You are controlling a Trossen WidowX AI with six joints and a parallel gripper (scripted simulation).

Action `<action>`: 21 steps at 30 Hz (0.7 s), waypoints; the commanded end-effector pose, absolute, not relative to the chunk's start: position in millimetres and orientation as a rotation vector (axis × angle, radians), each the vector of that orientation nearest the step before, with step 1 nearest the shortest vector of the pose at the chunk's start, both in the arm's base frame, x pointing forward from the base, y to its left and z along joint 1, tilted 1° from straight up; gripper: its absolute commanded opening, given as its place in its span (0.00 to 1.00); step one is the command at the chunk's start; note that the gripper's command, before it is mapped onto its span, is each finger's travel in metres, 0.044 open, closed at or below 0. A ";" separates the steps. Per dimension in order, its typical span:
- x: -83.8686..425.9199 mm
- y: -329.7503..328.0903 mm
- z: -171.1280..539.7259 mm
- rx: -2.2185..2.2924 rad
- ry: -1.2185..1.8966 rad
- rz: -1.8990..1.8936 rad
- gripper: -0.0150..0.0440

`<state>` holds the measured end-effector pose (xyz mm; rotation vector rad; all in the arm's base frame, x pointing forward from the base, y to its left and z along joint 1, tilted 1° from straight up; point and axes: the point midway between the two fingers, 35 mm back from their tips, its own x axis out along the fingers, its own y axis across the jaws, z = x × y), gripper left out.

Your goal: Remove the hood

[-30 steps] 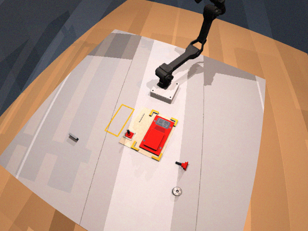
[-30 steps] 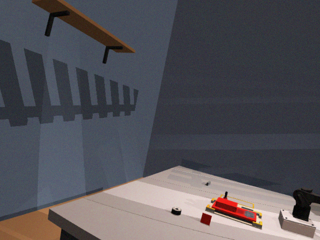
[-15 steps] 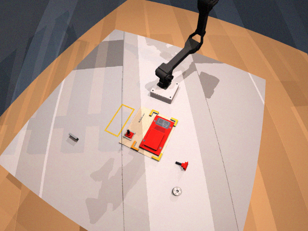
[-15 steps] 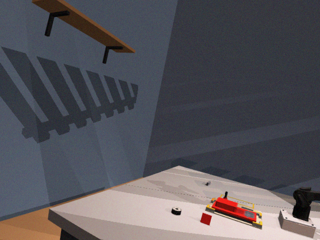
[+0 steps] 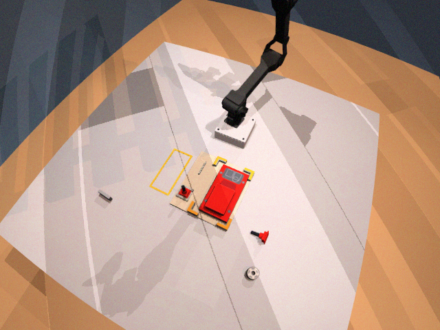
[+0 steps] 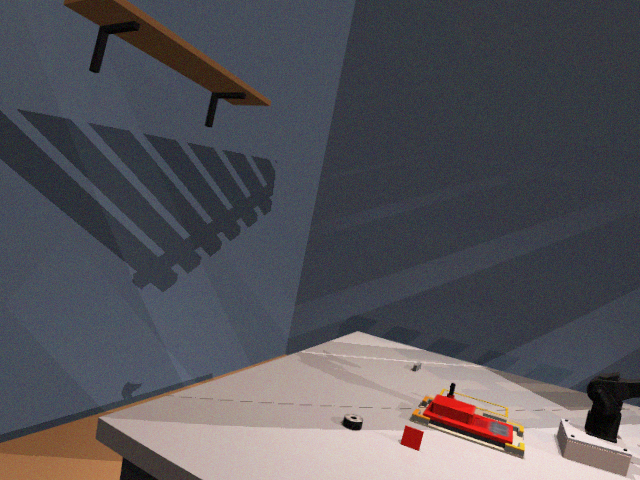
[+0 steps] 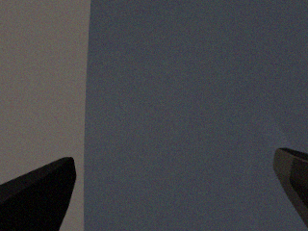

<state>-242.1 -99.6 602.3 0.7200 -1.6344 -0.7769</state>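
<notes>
The toy car (image 5: 229, 184) (image 6: 491, 431) is a red body lying on a pale board (image 5: 193, 175) between yellow and orange corner brackets. A raised red block (image 5: 220, 199) (image 6: 450, 408) sits at one end of it, and a grey panel with drawn outlines (image 5: 233, 175) (image 6: 499, 427) shows at the other; I cannot tell for certain which part is the hood. The marked area is a yellow outline (image 5: 162, 167) on the table beside the board, with nothing inside it. My gripper (image 7: 176, 164) is open and empty, facing the wall, away from the car; the top and exterior views do not show it.
A red square piece with a black peg (image 5: 184, 192) (image 6: 452, 391) stands on the board. A similar red piece (image 5: 264, 236) (image 6: 412, 437) lies on its side nearby. A round ring (image 5: 257, 273) (image 6: 353, 425) and a small grey bar (image 5: 105, 195) (image 6: 416, 366) lie further off. The arm's white base (image 5: 231, 136) stands beyond the board.
</notes>
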 end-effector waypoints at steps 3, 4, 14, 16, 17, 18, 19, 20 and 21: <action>-199.1 -103.9 619.1 0.622 -1.506 -0.774 1.00; -189.4 -104.7 622.6 0.610 -1.482 -0.769 1.00; -92.9 -107.2 645.8 0.505 -1.249 -0.703 1.00; -81.3 -105.4 647.4 0.475 -1.219 -0.680 1.00; -75.3 -104.4 648.1 0.460 -1.203 -0.668 1.00; -69.2 -103.3 648.7 0.445 -1.187 -0.656 1.00; -62.5 -102.1 649.2 0.431 -1.169 -0.643 1.00; -54.8 -101.0 649.7 0.419 -1.150 -0.633 1.00; -45.7 -100.3 650.2 0.411 -1.129 -0.625 1.00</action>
